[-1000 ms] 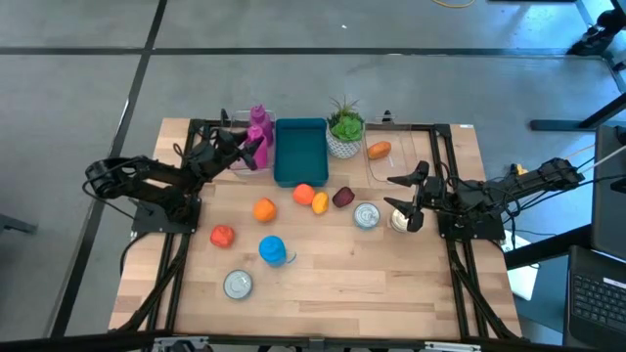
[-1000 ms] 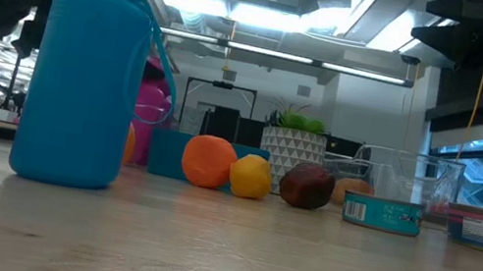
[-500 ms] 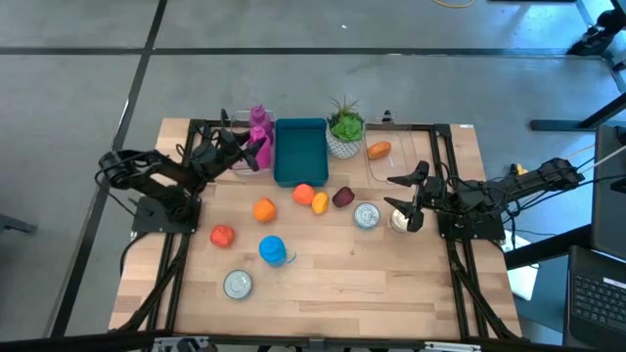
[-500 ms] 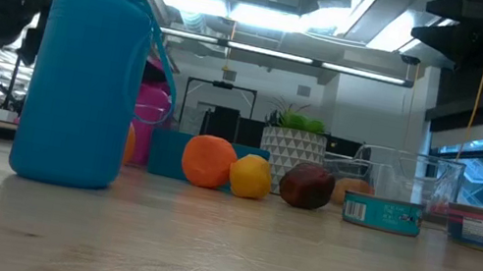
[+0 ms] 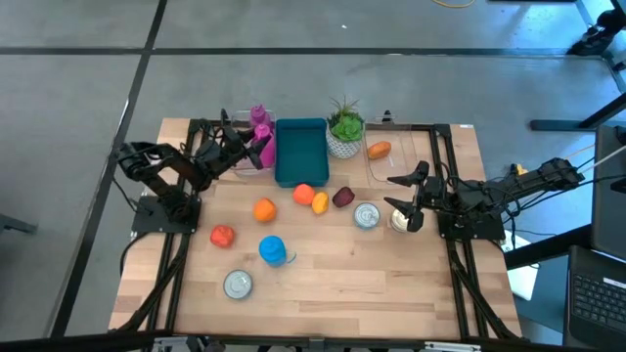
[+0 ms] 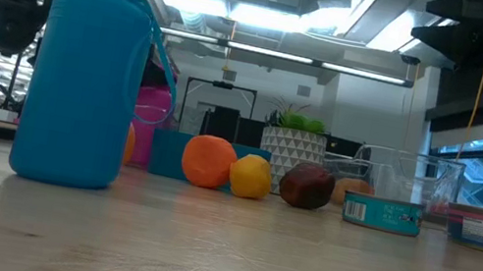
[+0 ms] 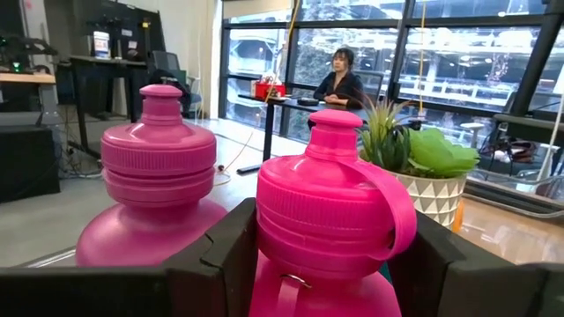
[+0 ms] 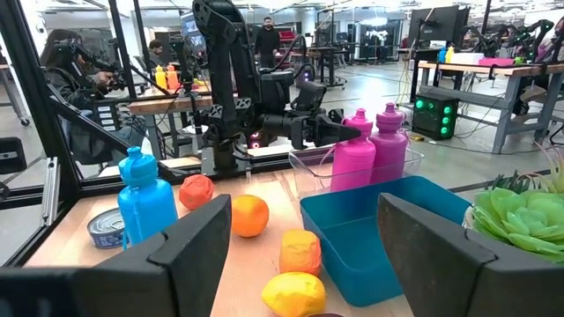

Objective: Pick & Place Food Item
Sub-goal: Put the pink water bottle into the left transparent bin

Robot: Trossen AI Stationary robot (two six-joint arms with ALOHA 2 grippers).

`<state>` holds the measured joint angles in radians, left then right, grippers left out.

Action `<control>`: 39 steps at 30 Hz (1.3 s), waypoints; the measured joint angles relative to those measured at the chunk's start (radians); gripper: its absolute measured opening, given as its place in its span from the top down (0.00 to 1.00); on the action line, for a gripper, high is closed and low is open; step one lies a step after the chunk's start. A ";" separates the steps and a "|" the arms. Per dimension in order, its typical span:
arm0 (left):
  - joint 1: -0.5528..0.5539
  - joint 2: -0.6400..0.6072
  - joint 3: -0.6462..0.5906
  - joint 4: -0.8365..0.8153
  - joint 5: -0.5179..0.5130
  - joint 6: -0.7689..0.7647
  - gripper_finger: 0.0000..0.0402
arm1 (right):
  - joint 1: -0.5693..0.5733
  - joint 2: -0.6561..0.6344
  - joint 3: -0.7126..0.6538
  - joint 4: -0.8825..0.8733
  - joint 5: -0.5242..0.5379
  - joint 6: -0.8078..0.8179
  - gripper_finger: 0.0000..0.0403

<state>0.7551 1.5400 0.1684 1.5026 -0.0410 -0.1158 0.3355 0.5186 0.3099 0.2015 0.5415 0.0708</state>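
Loose food lies mid-table: an orange (image 5: 304, 194), a yellow fruit (image 5: 320, 202), a dark red fruit (image 5: 342, 198), a second orange (image 5: 264, 209) and a red fruit (image 5: 222, 236). Another orange item (image 5: 380, 150) sits in a clear box. My left gripper (image 5: 256, 149) is closed on the nearer of two pink bottles (image 5: 260, 125) at the far left. In its wrist view the fingers stand either side of the nearer pink bottle (image 7: 326, 202). My right gripper (image 5: 403, 191) hangs open at the right, above a can (image 5: 400, 221). My left gripper comes level from the table's left, with a finger (image 7: 231, 255) on each side of the nearer pink bottle's cap and neck (image 7: 322, 233). Both fingers touch it. The bottle stands upright.
A blue tray (image 5: 299, 152) and a potted plant (image 5: 344, 127) stand at the far edge. A blue bottle (image 5: 272, 250) and a can (image 5: 238, 284) are toward the near edge, another can (image 5: 367, 215) is beside my right gripper. People sit beyond the table.
My left arm has swung its elbow toward the table's right and far side, and the gripper has carried the nearer pink bottle a little to the right. Nothing else on the table has moved.
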 joint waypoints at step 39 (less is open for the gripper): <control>0.000 0.002 0.000 0.035 0.039 -0.035 0.23 | 0.000 0.000 0.000 -0.001 0.000 0.000 0.31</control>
<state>0.7547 1.5422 0.1684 1.5378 -0.0025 -0.1508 0.3357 0.5186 0.3099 0.2008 0.5413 0.0709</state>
